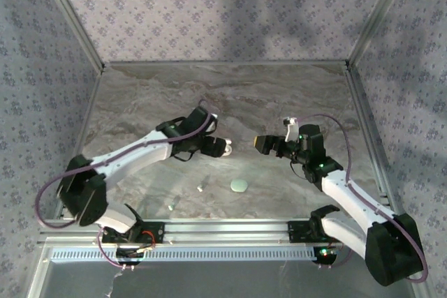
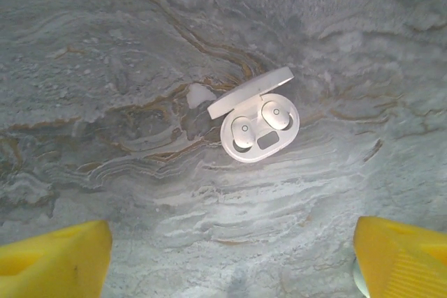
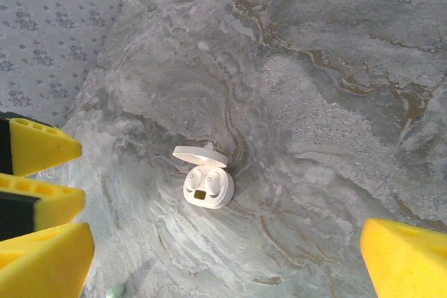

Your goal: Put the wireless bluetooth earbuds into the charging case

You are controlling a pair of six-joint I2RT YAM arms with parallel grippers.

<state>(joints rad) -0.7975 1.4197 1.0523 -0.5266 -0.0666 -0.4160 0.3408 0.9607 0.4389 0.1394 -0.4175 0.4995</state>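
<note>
The white charging case [image 2: 259,137] lies on the marble table with its lid [image 2: 248,92] flipped open. Two white earbuds [image 2: 243,132] [image 2: 276,116] sit in its wells. The case [image 3: 204,185] also shows ahead of the right gripper. My left gripper [image 2: 230,259] hovers over the case, open, with its yellow pads [image 2: 56,259] wide apart and nothing between them. My right gripper [image 3: 223,263] is open and empty too, facing the case from the right. In the top view the left gripper [image 1: 215,147] and right gripper [image 1: 260,143] point at each other mid-table. Two tiny pale earbuds [image 1: 200,188] [image 1: 172,207] lie loose nearer the front.
A mint oval pod [image 1: 239,185] rests on the table in front of the grippers, and the same mint pod [image 3: 115,289] shows low in the left wrist view. Patterned walls and metal rails [image 1: 209,225] bound the table.
</note>
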